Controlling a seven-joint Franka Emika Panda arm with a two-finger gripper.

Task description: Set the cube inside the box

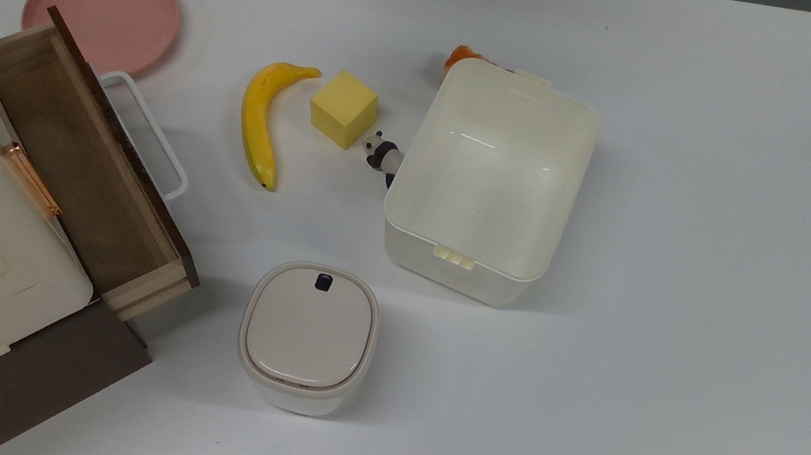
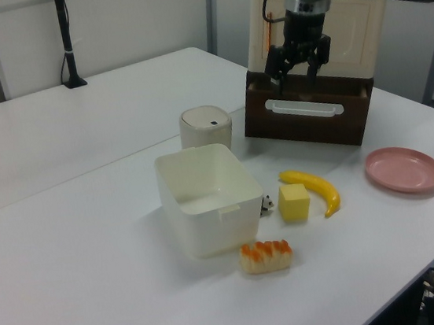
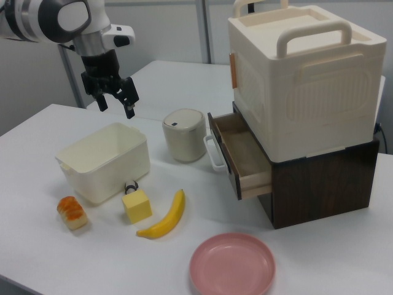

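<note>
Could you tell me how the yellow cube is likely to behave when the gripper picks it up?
The cube looks matte and foam-like, so it is probably light and may give slightly under the fingers. Its flat faces should grip well and it should not roll. The panda figure stands close beside it and might get nudged.

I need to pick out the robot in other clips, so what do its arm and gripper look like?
The arm has rounded, glossy white-grey shell segments with black bands at the joints. Its wrist ends in a white block with a dark marking. Below hangs a black two-finger gripper with slim dark fingers. A loose black cable is visible beside the wrist.
</note>
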